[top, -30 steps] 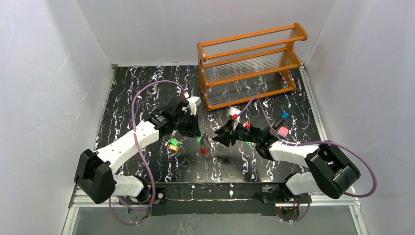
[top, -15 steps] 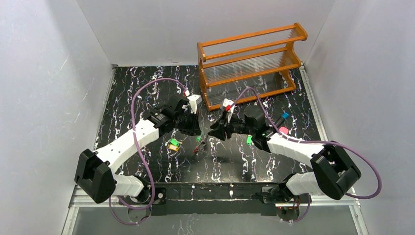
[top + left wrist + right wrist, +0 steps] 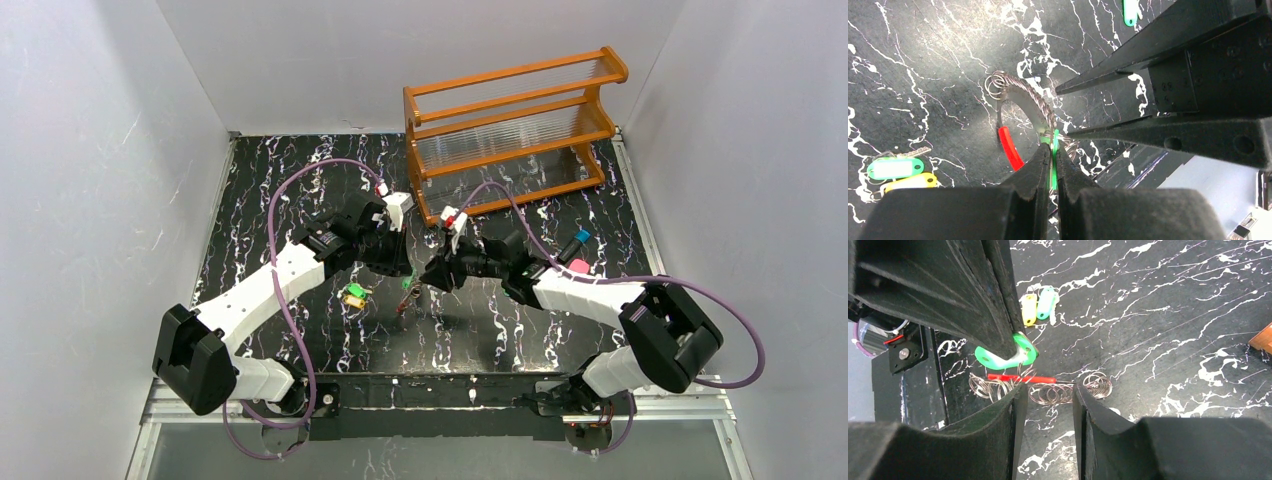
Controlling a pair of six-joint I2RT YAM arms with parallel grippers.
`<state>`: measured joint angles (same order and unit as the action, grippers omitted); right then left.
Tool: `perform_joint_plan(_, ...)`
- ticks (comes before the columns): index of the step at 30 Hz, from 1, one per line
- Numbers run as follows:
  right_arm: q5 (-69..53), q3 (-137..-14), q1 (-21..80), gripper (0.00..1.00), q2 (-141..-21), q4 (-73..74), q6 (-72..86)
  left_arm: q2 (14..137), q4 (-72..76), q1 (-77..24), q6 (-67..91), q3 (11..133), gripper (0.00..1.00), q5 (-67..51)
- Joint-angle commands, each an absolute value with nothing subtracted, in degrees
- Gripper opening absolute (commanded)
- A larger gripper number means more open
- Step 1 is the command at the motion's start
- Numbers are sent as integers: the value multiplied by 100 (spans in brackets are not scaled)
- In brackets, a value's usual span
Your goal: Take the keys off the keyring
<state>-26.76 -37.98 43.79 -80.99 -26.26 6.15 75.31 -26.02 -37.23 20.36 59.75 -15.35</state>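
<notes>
Silver-grey ribbed coil keyring (image 3: pixel 1035 100): mid table, between the two grippers. Its short red segment (image 3: pixel 1009 147) sits beside the left fingertips. The ring hangs above the black marble-pattern table (image 3: pixel 300 180).
On the ring: we see one small green plastic-headed key (image 3: pixel 990 358) touching the coil. Thin wire loops bunch along the coil.
Left gripper (image 3: pixel 1053 150): fingers pressed together, pinching the green head edge-on, right at the coil.
Right gripper (image 3: pixel 1048 391): fingers spread, both on the same side of the coil. We cannot tell if they touch it.
Off the ring: a green-tagged key (image 3: pixel 890 168) and a yellow-tagged key (image 3: pixel 908 181) lie side by side on the table, to the left of the ring. Another green tag (image 3: pixel 1129 10) lies apart, past the right gripper.
Orange wooden rack (image 3: pixel 512 130): upright at the far right of the table, clear ribbed panels on its tiers, well apart from the ring.
</notes>
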Motion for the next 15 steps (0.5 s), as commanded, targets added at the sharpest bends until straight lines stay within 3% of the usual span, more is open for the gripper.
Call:
perform_joint_plan(1,-2424,-4223,4533,46,-8112,-2516,792,7497,-2691,-3689,2004,6204,0,-1638)
perform_joint_plan(15,-2245,-4313,4547,46,-7909,-2164,1051,7523,-2611,-3699,2054,6226,0,-1666)
